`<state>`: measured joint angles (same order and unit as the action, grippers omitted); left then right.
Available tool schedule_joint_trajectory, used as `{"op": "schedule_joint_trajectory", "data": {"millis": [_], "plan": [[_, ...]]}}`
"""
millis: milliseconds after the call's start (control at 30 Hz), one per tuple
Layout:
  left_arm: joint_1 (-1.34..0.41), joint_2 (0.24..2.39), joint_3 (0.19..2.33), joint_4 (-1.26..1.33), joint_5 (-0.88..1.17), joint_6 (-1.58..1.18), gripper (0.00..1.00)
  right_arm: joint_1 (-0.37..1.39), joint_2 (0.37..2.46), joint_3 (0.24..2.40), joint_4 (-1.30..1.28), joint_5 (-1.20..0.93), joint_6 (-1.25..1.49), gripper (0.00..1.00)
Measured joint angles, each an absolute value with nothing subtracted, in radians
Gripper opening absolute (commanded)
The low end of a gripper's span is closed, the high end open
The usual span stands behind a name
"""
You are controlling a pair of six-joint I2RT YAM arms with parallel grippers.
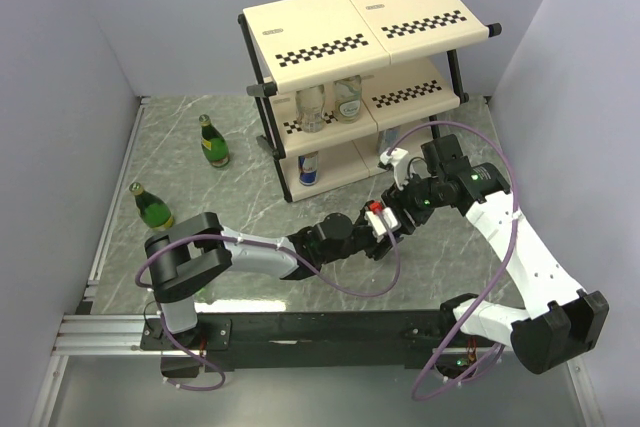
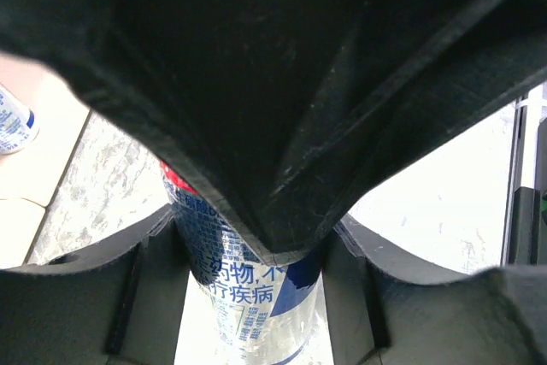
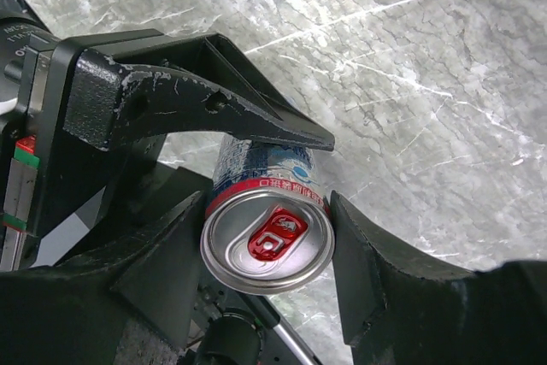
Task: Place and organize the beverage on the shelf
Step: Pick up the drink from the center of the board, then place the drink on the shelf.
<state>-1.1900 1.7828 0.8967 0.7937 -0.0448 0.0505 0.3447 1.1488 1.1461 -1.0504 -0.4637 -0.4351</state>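
Held can [image 1: 377, 212]: slim, silver and blue with a red rim band and red pull tab. It sits between both arms, near the shelf's [image 1: 310, 22] right half and just in front of its bottom tier. I cannot tell whether its base touches the tabletop [image 1: 240, 197].

Left gripper [image 1: 372, 227]: reaches in from the left. In the left wrist view the can body [image 2: 248, 297], printed with blue text, fills the gap between the fingers [image 2: 149, 250] and meets both inner faces. Jaws clenched on the held can.

Right gripper [image 1: 395, 202]: comes in from the far right. The right wrist view looks down on the can's lid [image 3: 269, 241]. One finger [image 3: 359, 245] presses the rim on the right and the other presses it on the left. Jaws grasping the held can near its top. One left-arm finger [image 3: 214, 108] lies across the can's side just below that grip.

Shelf contents:
- Middle tier, left half: two clear bottles [image 1: 311, 107] [image 1: 347, 97], upright and side by side.
- Bottom tier, left half: one shelved can [image 1: 308, 169], upright. Another, on the right half, shows at the left edge of the left wrist view [image 2: 13, 121].

Tabletop, left of the shelf:
- One green bottle [image 1: 212, 142] with a yellow label stands near the shelf's left legs.
- A second green bottle [image 1: 153, 207] stands nearer and further left, well apart from the first.
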Motion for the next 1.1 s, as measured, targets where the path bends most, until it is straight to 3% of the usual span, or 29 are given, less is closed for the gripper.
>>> {"op": "schedule_joint_trajectory", "data": {"millis": [67, 100, 133, 200, 233, 800, 1100], "plan": [[-1.19, 1.783, 0.9, 0.787, -0.046, 0.051, 0.05, 0.345, 1.149, 1.146, -1.05, -0.463, -0.435, 0.05], [-1.19, 1.783, 0.902, 0.784, -0.046, 0.051, 0.01, 0.345, 1.149, 1.146, -1.05, -0.462, -0.435, 0.22], [-1.19, 1.783, 0.903, 0.781, -0.047, 0.051, 0.01, 0.345, 1.149, 1.146, -1.05, -0.461, -0.435, 0.46], [-1.19, 1.783, 0.904, 0.78, -0.047, 0.049, 0.01, 0.345, 1.148, 1.146, -1.049, -0.461, -0.434, 0.66], [-1.19, 1.782, 0.904, 0.781, -0.049, 0.048, 0.01, 0.345, 1.148, 1.146, -1.048, -0.461, -0.432, 0.82], [-1.188, 1.73, 0.742, 0.779, -0.107, -0.056, 0.01, 0.284, 1.045, 1.23, -1.0, -0.492, -0.393, 0.87], [-1.187, 1.721, 0.735, 0.876, -0.305, -0.124, 0.01, 0.029, 0.975, 1.122, -0.826, -0.486, -0.324, 0.88]]}}
